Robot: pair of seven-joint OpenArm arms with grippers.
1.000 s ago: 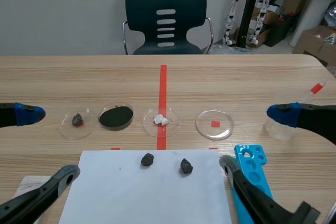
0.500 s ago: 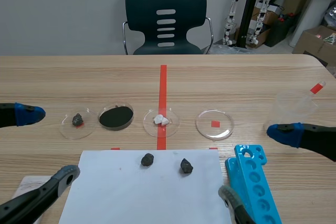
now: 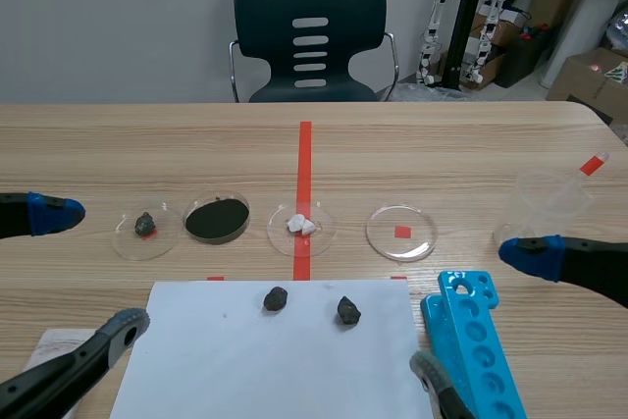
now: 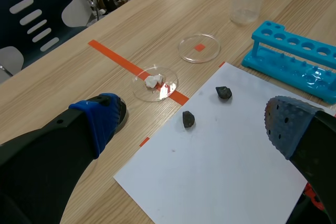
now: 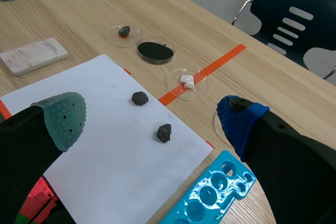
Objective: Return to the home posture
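Table (image 3: 442,144): 4 dishes (image 3: 401,233), 3 stones (image 3: 276,298)

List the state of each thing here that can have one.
left gripper, open
right gripper, open
stone dish, holds one dark stone
powder dish, filled with black powder
white-bits dish, holds white pieces
fourth dish, empty
plastic cup, upright
blue rack, holes empty

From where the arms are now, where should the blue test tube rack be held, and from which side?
Take the test tube rack across its narrow width near the middle, probably from above with the right gripper. It is long and narrow, holes facing up, and both long sides look free.
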